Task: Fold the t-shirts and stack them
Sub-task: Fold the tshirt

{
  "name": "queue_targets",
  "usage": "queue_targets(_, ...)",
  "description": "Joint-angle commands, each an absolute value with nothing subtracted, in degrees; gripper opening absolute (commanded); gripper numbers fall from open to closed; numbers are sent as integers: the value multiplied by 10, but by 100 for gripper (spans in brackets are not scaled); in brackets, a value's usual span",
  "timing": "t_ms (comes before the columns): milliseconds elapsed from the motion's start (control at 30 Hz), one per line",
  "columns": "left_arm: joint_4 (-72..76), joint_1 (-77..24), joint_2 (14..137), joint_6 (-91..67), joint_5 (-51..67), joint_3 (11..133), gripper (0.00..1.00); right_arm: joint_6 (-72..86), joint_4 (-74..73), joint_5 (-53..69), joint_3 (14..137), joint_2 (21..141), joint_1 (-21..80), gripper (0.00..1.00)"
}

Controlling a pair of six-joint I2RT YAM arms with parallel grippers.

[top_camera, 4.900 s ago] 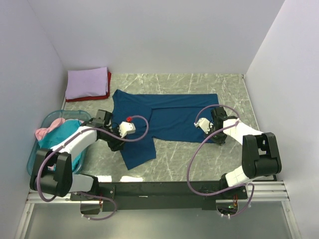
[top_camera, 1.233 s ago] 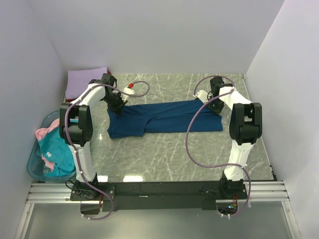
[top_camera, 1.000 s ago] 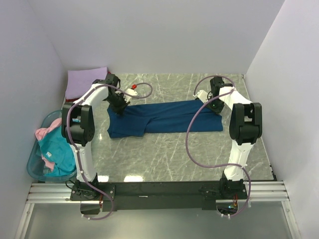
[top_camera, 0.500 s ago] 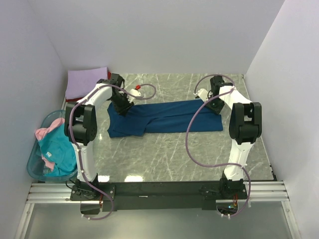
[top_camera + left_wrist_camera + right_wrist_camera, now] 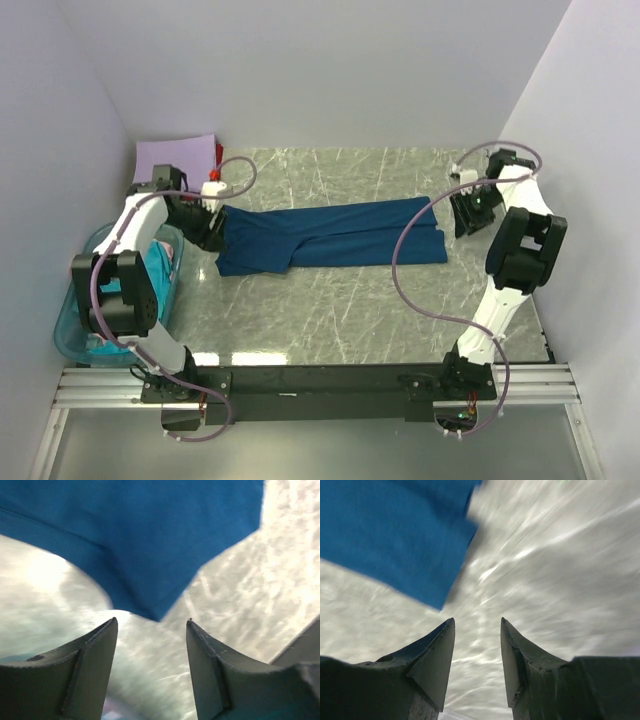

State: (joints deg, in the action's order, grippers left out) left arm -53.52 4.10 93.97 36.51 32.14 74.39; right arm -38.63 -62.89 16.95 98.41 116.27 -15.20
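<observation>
A dark blue t-shirt (image 5: 330, 235) lies folded into a long band across the middle of the marble table. My left gripper (image 5: 208, 230) sits just off its left end, open, with nothing between the fingers. The left wrist view shows a corner of the blue t-shirt (image 5: 140, 540) ahead of the open left gripper (image 5: 152, 622). My right gripper (image 5: 466, 214) hangs beside the shirt's right end, also open and empty. In the right wrist view the shirt's edge (image 5: 390, 530) lies up and left of the right gripper (image 5: 477, 620). A folded lavender t-shirt (image 5: 175, 155) rests at the back left.
A translucent blue basket (image 5: 70, 325) stands at the left edge with a teal shirt (image 5: 160, 265) in it, partly hidden by my left arm. White walls close in the left, back and right. The bare marble table (image 5: 340, 310) stretches in front of the shirt.
Both grippers have opened and let go of the blue shirt's ends. The left one has moved out to the left, the right one out towards the right wall.
</observation>
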Motion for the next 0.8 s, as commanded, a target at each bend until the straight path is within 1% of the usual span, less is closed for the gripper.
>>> queue_targets(0,-502,40,931,310,371,684,63,-321,-665,235,932,1135,-157,49)
queue_targets(133,-480,41,924,293,368,650,66,-292,-631,232,893,1133,-160,50)
queue_targets(300,-470,41,924,291,370,621,68,-267,-604,235,879,1154,-162,50)
queue_targets(333,-473,41,925,295,371,618,69,-265,-604,245,879,1162,-162,51)
queue_targets(367,-475,41,930,297,373,614,73,-265,-607,253,879,1167,-162,54)
queue_targets(400,-475,41,931,298,370,611,73,-262,-608,257,879,1171,-163,56)
queue_targets(533,-452,42,930,291,363,596,74,-258,-606,272,875,1179,-162,56)
queue_targets(567,-448,42,931,290,363,592,74,-259,-606,272,868,1180,-162,55)
queue_targets(667,-438,42,940,286,364,592,72,-262,-606,274,862,1184,-162,47)
queue_targets(767,-436,42,954,284,368,600,69,-262,-606,275,860,1185,-162,43)
